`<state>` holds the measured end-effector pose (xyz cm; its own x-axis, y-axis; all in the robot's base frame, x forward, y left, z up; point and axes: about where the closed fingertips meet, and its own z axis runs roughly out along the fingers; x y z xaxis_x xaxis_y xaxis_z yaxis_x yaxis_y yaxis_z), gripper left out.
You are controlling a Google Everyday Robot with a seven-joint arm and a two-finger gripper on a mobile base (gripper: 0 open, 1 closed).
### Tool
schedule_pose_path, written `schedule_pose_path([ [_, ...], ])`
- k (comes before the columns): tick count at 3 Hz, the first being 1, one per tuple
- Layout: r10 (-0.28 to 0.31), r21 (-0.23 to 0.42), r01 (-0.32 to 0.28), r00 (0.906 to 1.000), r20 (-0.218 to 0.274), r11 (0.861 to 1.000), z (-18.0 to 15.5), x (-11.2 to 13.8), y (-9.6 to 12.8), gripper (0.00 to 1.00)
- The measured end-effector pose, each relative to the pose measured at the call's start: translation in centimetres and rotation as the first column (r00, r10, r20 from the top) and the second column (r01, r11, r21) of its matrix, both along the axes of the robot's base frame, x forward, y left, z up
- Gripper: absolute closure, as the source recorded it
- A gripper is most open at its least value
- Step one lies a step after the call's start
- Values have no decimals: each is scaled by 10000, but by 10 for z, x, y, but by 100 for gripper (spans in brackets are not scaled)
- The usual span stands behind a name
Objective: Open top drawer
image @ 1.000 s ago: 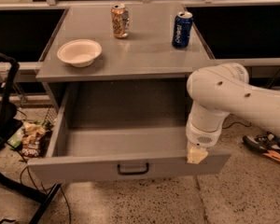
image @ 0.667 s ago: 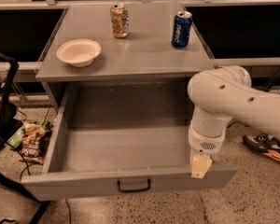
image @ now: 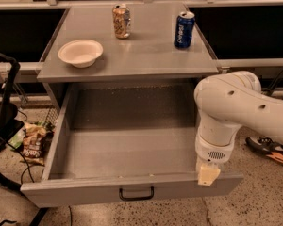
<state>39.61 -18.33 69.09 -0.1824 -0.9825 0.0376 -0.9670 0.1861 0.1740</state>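
The wide grey top drawer (image: 85,194) with its flat front panel stands far open beneath the grey metal surface (image: 132,62). Its deep grey interior is exposed, and the front panel lies toward 6 o'clock in the view. A short black bar handle (image: 137,193) sits at the middle of that panel.

The robot's white, rounded arm (image: 236,107) reaches in from 3 o'clock and bends downward. Its hand (image: 208,174), ending in a pale cream tip, is at the top edge of the front panel near the drawer's right corner, about 4 o'clock from the drawer's centre. Whether the hand is open or closed, I cannot tell, nor whether it touches the panel.

On the surface, a shallow white bowl (image: 80,52) rests toward 9 o'clock. An orange-tan drink can (image: 121,20) stands upright near 12 o'clock, and a blue drink can (image: 184,29) stands upright toward 2 o'clock. All three are well apart.

On the speckled floor (image: 254,206), at 9 o'clock from the drawer, lies a crumpled snack bag (image: 33,145). A dark shoe with orange trim (image: 269,149) lies at 3 o'clock, behind the arm.
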Motion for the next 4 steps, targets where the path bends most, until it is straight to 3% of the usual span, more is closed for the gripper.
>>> schedule_pose_path([
  [1,0,0,0,10000,0,10000,0,0,0,84],
  [3,4,0,-4,10000,9,10000,1,0,0,37],
  [4,166,-152,-157,9980,602,9998,44,11,-9,15],
])
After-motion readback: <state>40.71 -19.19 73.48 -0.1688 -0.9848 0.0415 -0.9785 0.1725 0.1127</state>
